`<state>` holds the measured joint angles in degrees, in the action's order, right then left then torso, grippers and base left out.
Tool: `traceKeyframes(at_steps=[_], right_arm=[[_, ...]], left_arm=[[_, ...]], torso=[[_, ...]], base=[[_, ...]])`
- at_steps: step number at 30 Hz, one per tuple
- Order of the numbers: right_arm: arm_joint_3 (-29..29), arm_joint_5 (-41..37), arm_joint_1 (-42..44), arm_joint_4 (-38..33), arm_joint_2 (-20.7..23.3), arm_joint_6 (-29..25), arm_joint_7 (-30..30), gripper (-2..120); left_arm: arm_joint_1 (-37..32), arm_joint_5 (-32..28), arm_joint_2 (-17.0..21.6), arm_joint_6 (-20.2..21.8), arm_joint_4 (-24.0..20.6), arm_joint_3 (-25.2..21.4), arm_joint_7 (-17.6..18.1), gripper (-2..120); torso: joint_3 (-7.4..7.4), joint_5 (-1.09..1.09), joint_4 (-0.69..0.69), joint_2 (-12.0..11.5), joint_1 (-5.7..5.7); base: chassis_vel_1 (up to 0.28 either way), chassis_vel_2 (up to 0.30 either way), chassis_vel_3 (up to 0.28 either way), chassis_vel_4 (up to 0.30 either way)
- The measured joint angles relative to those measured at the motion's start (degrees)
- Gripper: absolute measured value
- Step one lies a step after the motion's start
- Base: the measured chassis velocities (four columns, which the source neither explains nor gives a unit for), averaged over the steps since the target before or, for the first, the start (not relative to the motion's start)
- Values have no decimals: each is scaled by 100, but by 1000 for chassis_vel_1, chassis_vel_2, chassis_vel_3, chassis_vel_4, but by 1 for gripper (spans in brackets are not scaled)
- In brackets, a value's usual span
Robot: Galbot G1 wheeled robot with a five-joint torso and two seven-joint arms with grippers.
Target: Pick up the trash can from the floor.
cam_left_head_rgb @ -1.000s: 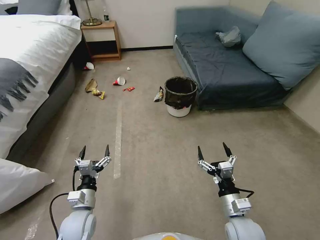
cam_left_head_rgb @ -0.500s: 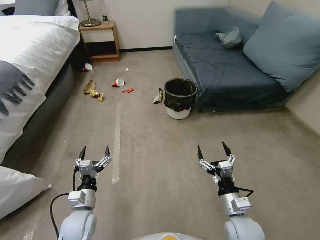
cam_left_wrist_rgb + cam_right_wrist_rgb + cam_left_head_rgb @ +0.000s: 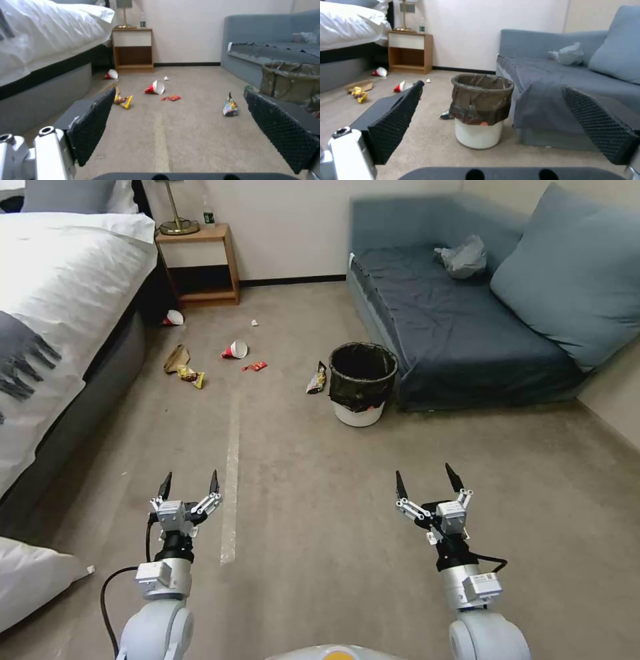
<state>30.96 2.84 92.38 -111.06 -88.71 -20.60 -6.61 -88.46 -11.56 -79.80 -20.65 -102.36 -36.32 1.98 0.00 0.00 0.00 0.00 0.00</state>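
Observation:
The trash can (image 3: 361, 383) is a small white bin with a black bag folded over its rim. It stands upright on the beige carpet floor (image 3: 320, 480) against the front corner of the blue sofa. The right wrist view shows the trash can (image 3: 480, 110) straight ahead, some way off. At the edge of the left wrist view the trash can (image 3: 289, 83) appears too. My left gripper (image 3: 189, 483) and right gripper (image 3: 425, 481) are both open and empty, held well above the carpet well short of the can.
A blue sofa (image 3: 460, 323) holds a grey plastic bag (image 3: 461, 257) and a big cushion. A bed (image 3: 60, 313) runs along the left, with a wooden nightstand (image 3: 200, 263) behind. Paper cups (image 3: 235, 350) and wrappers (image 3: 317, 379) litter the carpet. A pale strip (image 3: 230, 480) crosses the floor.
The whole scene has shifted down and closer in the head view, so the camera has moved toward the trash can. Both grippers hold the same open pose.

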Motion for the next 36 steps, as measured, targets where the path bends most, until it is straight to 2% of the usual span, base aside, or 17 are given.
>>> traceKeyframes(at_steps=[36], right_arm=[[11,-129,-130,1,22,43,-106,100]], left_arm=[[-18,6,-35,10,-73,39,-16,95]], torso=[[0,0,0,0,0]], base=[[-78,77,78,-79]])
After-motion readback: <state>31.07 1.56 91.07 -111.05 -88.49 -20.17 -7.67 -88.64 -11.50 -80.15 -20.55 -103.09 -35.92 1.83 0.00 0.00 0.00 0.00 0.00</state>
